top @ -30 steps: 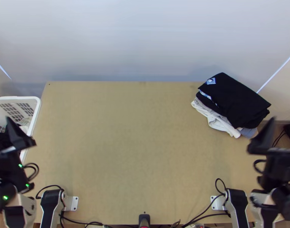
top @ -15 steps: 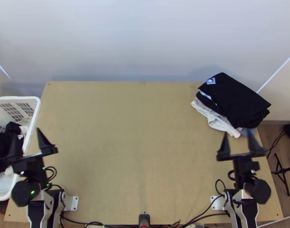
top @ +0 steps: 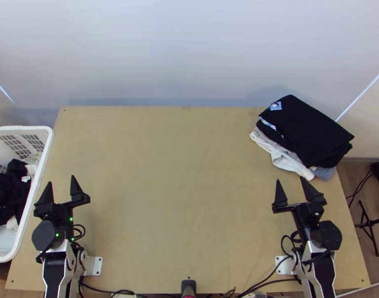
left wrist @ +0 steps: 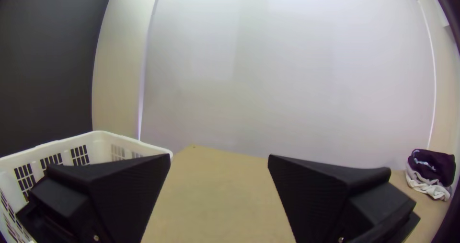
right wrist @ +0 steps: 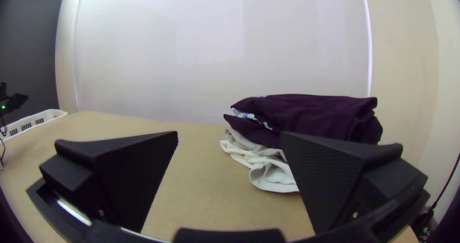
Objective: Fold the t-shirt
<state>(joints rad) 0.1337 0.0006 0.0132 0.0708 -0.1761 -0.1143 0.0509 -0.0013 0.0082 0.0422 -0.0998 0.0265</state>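
In the top view my left gripper point(top: 62, 191) is open above the table's near left part, beside the basket. My right gripper point(top: 290, 189) stands open at the near right, short of the clothes stack. A black folded garment point(top: 306, 130) tops that stack at the far right, over white and blue-grey cloth. Dark cloth point(top: 9, 191) lies bunched in the basket. In the left wrist view my left gripper point(left wrist: 219, 161) has nothing between its parted fingers. In the right wrist view my right gripper point(right wrist: 230, 140) is likewise parted, and the dark folded garment point(right wrist: 316, 116) lies beyond it.
A white basket point(top: 46, 144) stands along the left edge of the wooden table point(top: 184, 184). White cloth point(top: 288, 160) sticks out under the stack. Cables point(top: 261, 285) run along the near edge, and a black stand point(top: 370, 226) is on the floor at right.
Both grippers have moved inward over the table, the left one rightward from the basket and the right one leftward. The stack and the basket have stayed put.
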